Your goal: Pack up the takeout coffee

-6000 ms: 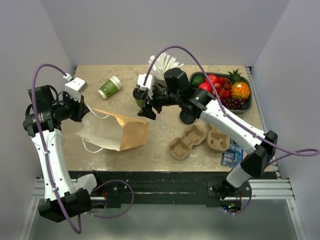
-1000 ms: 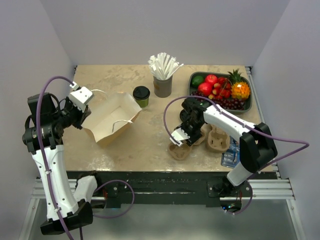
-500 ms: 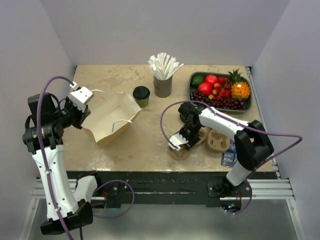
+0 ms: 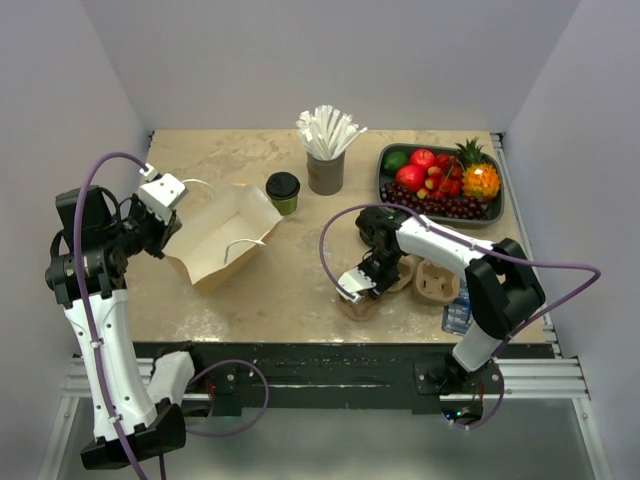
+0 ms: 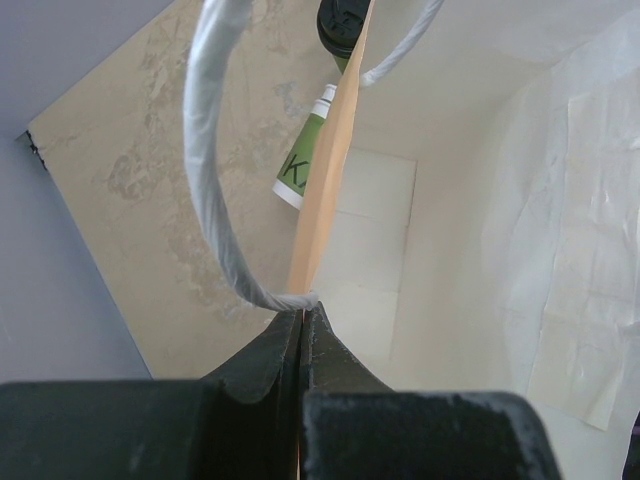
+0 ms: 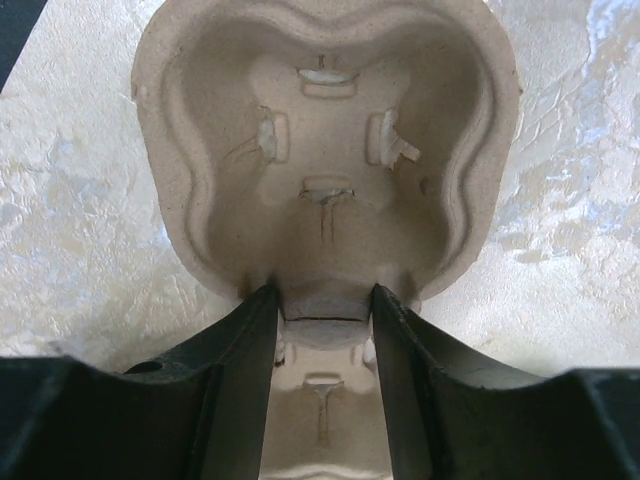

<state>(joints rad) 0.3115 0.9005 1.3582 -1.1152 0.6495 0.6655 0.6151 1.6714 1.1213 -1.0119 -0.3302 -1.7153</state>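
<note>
The takeout coffee (image 4: pixel 283 192), a green cup with a black lid (image 5: pixel 341 20), stands upright just past the far corner of the paper bag (image 4: pixel 225 238). The bag stands open, its mouth upward. My left gripper (image 4: pixel 168 228) (image 5: pixel 302 312) is shut on the bag's brown rim next to a white handle (image 5: pixel 215 170). My right gripper (image 4: pixel 363 287) (image 6: pixel 322 300) is down on a pulp cup carrier (image 4: pixel 362 308) (image 6: pixel 325 130). Its fingers press both sides of the carrier's middle ridge (image 6: pixel 322 305).
A green cup side with a white end (image 5: pixel 303 160) shows outside the bag wall. A grey cup of white straws (image 4: pixel 325 170) and a fruit tray (image 4: pixel 491 215) stand at the back. A second carrier (image 4: pixel 437 280) and a blue packet (image 4: pixel 456 315) lie right of my right gripper.
My right gripper has come down onto the carrier and its jaws have narrowed onto the middle ridge. The left gripper, bag and coffee have not moved.
</note>
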